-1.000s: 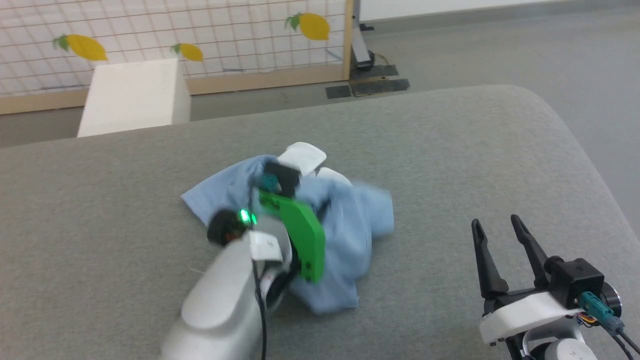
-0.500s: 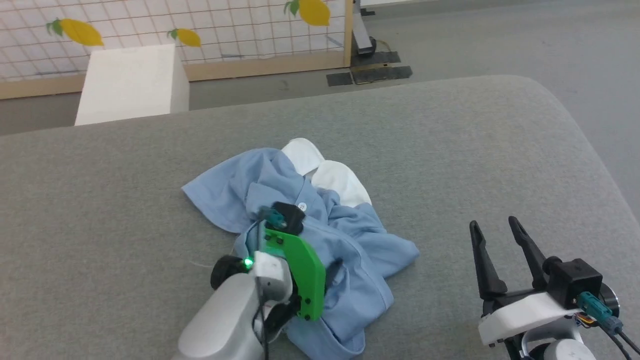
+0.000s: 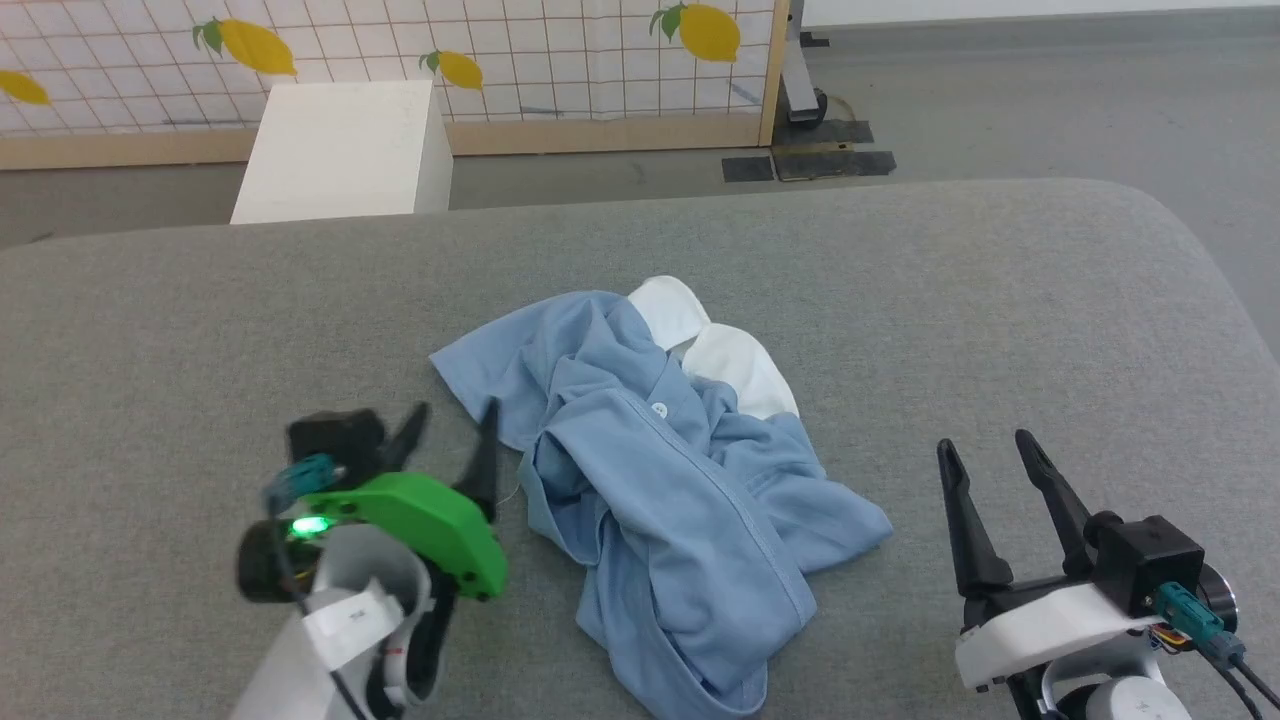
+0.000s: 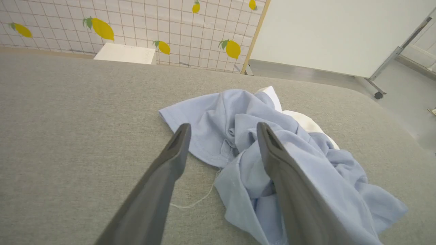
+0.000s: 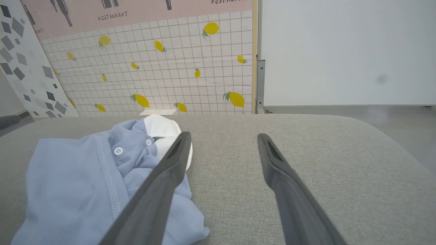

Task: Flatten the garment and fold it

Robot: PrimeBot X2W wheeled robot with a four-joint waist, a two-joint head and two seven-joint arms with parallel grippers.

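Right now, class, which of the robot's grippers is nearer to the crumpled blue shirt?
Left. The left gripper, open, sits right at the left edge of the shirt. The right gripper, also open, stands off its right side, with bare grey surface between them.

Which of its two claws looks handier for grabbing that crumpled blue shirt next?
Probably the left claw: open, its tips sit right beside the shirt. The right claw, open too, stands farther off.
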